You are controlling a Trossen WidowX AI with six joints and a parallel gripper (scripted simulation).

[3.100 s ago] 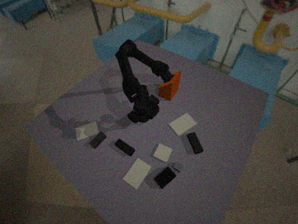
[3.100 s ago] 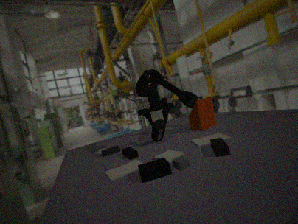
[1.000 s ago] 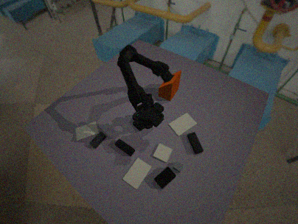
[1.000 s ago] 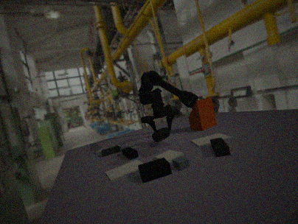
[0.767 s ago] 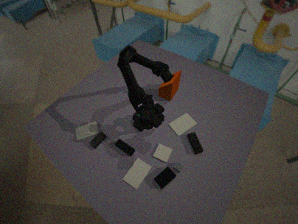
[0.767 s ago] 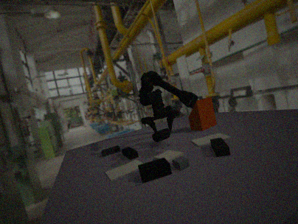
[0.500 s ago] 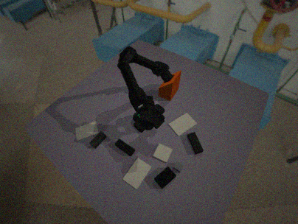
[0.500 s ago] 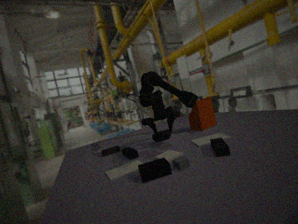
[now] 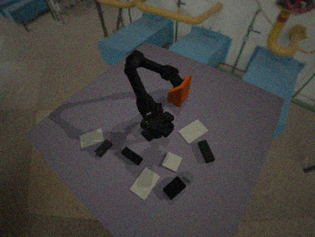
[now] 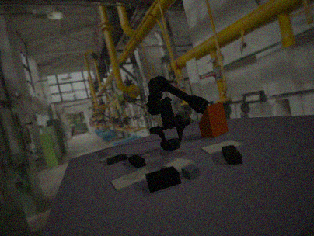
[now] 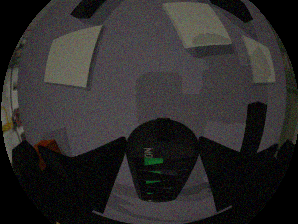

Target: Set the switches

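Note:
The dark controller unit (image 11: pixel 175 170) (image 10: pixel 170 145) is held up off the bench, with its shadow below it. In the wrist view its switch face shows at a steep angle, with a sideways "ON" marking and several green switch ends in a row on the left half. The single switch positions are too dark to read. The label on the underside is not visible. My gripper (image 11: pixel 162 141) (image 10: pixel 171 140) is shut on the unit, one finger on each side. In the top view the unit and fingers merge into one dark shape.
An orange block (image 9: pixel 179 93) (image 10: pixel 214 121) stands beside the arm. Pale flat plates (image 9: pixel 193 131) (image 9: pixel 145 183) (image 9: pixel 92 138) and a pale square block (image 9: pixel 171 161) lie around. Dark blocks (image 9: pixel 206 150) (image 9: pixel 132 155) (image 9: pixel 175 187) and a small grey block (image 10: pixel 190 171) lie among them.

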